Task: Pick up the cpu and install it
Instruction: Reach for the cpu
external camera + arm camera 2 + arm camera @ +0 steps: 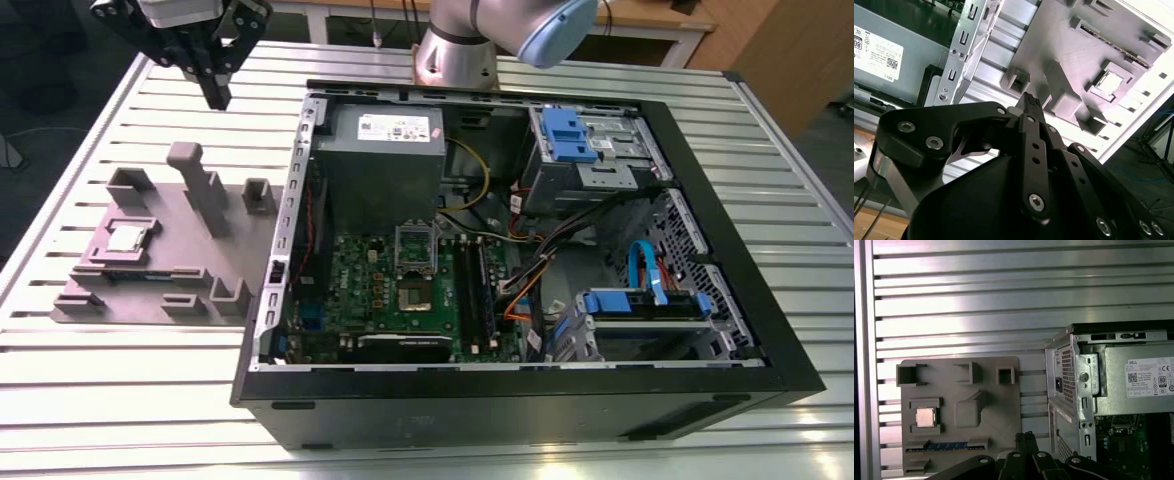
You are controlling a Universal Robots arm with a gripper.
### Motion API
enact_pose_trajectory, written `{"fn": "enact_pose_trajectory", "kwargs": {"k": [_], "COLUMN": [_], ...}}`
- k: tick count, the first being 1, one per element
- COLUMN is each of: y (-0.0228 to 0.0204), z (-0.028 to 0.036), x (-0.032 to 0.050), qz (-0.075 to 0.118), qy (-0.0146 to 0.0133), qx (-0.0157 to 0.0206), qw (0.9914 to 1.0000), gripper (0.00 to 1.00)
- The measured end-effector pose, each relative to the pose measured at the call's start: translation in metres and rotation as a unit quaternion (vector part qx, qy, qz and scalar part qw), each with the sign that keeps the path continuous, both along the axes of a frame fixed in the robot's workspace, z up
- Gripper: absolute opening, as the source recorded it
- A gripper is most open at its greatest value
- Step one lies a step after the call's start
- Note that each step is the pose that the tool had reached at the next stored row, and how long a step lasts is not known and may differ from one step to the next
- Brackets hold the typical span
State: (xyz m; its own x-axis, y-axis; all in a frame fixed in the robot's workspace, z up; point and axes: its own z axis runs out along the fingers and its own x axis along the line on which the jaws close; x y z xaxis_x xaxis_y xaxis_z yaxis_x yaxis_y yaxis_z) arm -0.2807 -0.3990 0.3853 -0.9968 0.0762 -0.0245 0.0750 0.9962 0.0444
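The worktop is silver metal, striped by long parallel ribs. On it lies a plain matt grey tray with the cpu, silver-grey with a pale rim. The computer case is black, its motherboard green, its power supply grey with a white label, and its drive clips blue. The fingers are black.

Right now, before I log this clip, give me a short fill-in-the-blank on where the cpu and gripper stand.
1. The cpu lies in the grey fixture, on the exterior view's ____ of the computer case.
2. The gripper hangs above the table and holds ____.
3. The motherboard inside the case is ____ in colour.

Missing words: left; nothing; green.
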Motion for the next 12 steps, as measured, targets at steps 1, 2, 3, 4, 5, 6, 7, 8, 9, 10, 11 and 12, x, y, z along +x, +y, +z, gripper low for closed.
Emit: {"fn": "enact_pose_trajectory", "kwargs": {"k": [1, 2, 3, 4, 5, 6, 7, 8, 9, 10, 11, 12], "y": [0.0000, 0.0000, 0.0000, 0.0000, 0.0000, 0.0000, 0.0000, 0.0000, 0.0000, 0.0000, 0.0000, 0.0000], "z": [0.0000, -0.0001, -0.0002, -0.0002, -0.0002, -0.0003, -0.0003, -0.0003, -0.0004, -0.0004, -0.0005, -0.0005], "x": [-0.0005, -0.0010, -0.0015, -0.0020, -0.0025, -0.0030, -0.0036, -0.0043, -0.0051, -0.0061, -0.0069, -0.0077], "qz": [0.000, 0.000, 0.000, 0.000, 0.000, 0.000, 0.000, 0.000, 0.000, 0.000, 0.000, 0.000], "qy": [0.0000, 0.0000, 0.0000, 0.0000, 0.0000, 0.0000, 0.0000, 0.0000, 0.0000, 0.0000, 0.0000, 0.0000], "qx": [0.0000, 0.0000, 0.0000, 0.0000, 0.0000, 0.0000, 0.0000, 0.0000, 0.0000, 0.0000, 0.0000, 0.0000], "qw": [1.00000, 1.00000, 1.00000, 1.00000, 1.00000, 1.00000, 1.00000, 1.00000, 1.00000, 1.00000, 1.00000, 1.00000], "gripper": [0.10, 0.10, 0.10, 0.10, 0.10, 0.10, 0.10, 0.10, 0.10, 0.10, 0.10, 0.10]}}
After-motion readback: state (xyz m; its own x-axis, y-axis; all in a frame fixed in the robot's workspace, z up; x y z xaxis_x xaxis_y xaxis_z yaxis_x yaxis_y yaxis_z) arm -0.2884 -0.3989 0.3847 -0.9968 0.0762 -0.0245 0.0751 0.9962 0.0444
